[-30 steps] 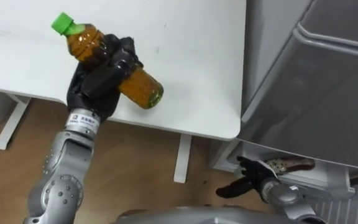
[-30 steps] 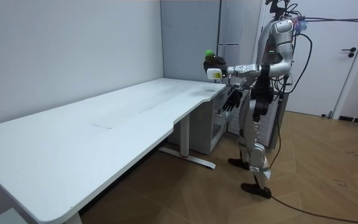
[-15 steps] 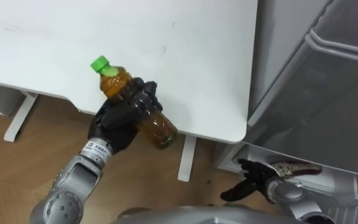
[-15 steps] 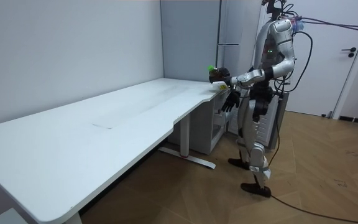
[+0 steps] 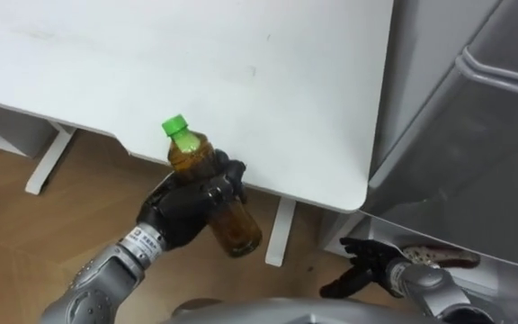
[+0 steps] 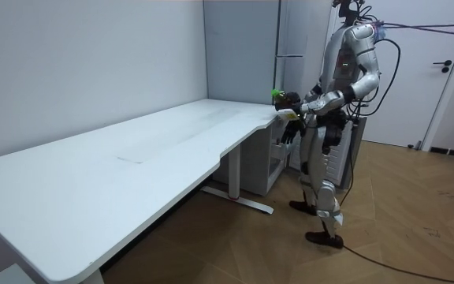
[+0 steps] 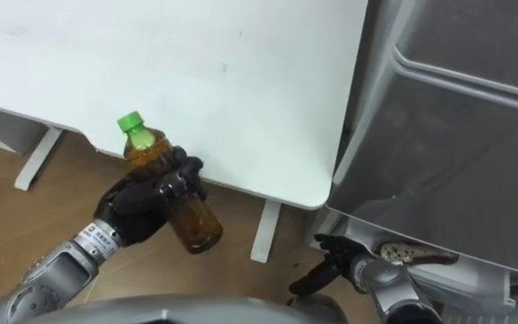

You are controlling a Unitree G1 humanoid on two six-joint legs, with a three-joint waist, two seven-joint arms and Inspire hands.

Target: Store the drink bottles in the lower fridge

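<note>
Here we are at the rounded corner of the bench (image 5: 241, 63), a smooth white slab with a matt top and a thin edge, and the drink is up off it. The left robot hand (image 5: 183, 209), black and glossy, is wrapped tight round the middle of the bottle (image 5: 237, 227), fingers curled across the front and the palm behind it. It's a clear plastic bottle, round-bodied and full of dark amber-brown liquid, topped by a bright green screw cap (image 5: 175, 127). Bare plastic shows above and below the fingers, and whatever sits under them is hidden. The bottle tilts, with the cap up and toward the bench edge and the base down toward the robot, hanging over the wooden plank floor (image 5: 43, 234) just in front of the bench. A white bench leg (image 5: 280, 232) drops down behind the base.

Over on the right stands the fridge (image 5: 475, 135), grey with smooth flat panels and a rounded ridge running across the door. Low down before it hangs the right robot hand (image 5: 360, 266), dark fingers loose and spread, holding nothing.

From the room view, the robot stands upright between the bench end and the fridge, with the bottle held out just above bench-top height by the bench corner.
</note>
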